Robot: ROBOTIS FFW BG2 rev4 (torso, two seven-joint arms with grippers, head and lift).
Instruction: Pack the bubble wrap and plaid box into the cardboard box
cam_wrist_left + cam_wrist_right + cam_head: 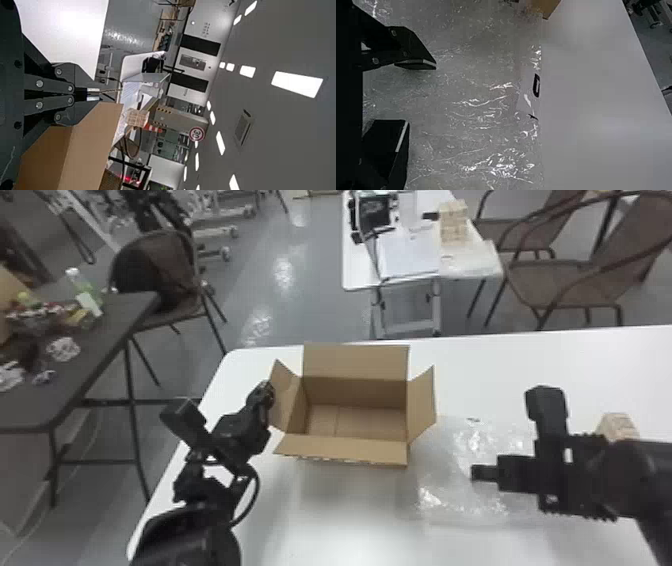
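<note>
The open cardboard box [357, 390] stands on the white table, its flaps spread out. At its left flap is my left gripper [266, 391]; in the left wrist view this gripper [94, 94] is shut on the thin edge of a flap, beside a broad brown flap [89, 146]. Clear bubble wrap [450, 485] lies flat to the right of the box. My right gripper [485, 473] is over the wrap's right part. Partly open, closing fingers mark the right gripper [421, 99], down at the bubble wrap [474, 122]. The plaid box [617, 425] is partly hidden behind the right arm.
The white table [480, 365] extends behind and right of the cardboard box. A dark table [95, 355] with assorted items stands at the left, beyond a gap. Farther back are chairs [575, 285] and a second white table [352, 270] holding equipment and a light patterned box.
</note>
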